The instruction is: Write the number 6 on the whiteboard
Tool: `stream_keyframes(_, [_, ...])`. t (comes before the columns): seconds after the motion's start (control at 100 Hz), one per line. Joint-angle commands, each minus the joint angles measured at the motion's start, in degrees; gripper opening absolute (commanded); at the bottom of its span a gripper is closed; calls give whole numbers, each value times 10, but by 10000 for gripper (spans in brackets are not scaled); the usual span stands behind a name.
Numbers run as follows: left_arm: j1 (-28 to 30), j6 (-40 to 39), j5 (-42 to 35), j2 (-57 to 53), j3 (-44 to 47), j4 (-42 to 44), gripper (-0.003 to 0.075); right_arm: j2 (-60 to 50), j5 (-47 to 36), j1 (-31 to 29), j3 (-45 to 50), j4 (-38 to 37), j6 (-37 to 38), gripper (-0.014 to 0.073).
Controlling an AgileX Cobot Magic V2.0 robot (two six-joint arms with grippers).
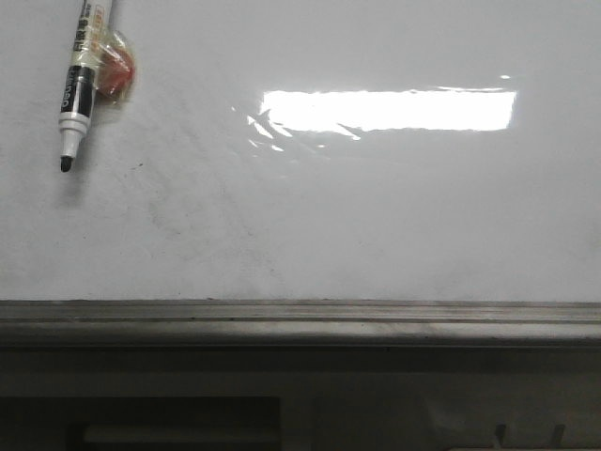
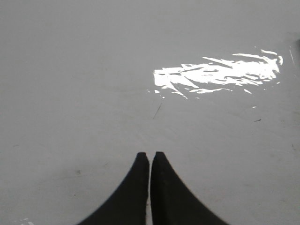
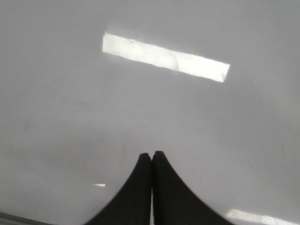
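The whiteboard (image 1: 376, 216) fills the front view, glossy white with faint grey smudges. No number 6 is in view on it. A black-and-white marker (image 1: 80, 85) hangs at the upper left with its bare tip pointing down, and clear tape and a red piece (image 1: 116, 70) sit beside it. Neither gripper shows in the front view. In the left wrist view my left gripper (image 2: 152, 153) is shut on nothing, facing the whiteboard (image 2: 93, 70). My right gripper (image 3: 151, 153) is likewise shut and empty before the whiteboard (image 3: 70, 103).
A grey metal ledge (image 1: 300, 319) runs along the board's bottom edge. A bright rectangular light reflection (image 1: 390, 110) lies right of centre. A short dark stray mark (image 2: 157, 110) shows in the left wrist view.
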Motion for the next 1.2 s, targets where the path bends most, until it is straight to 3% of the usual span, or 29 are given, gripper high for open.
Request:
stream_keyframes(0.0, [3, -6, -41, -17, 28, -5, -20, -9, -45, -3, 13, -4, 1, -65])
stream_keyframes(0.91, [3, -6, -44, -17, 28, -5, -20, -9, -46, -3, 13, -1, 1, -65])
stream_keyframes(1.04, [3, -6, -44, -17, 28, -15, -20, -9, -57, -3, 13, 68, 1, -65])
stream_keyframes(1.19, [3, -6, -44, -17, 28, -130, -20, -9, -83, -3, 13, 200, 1, -65])
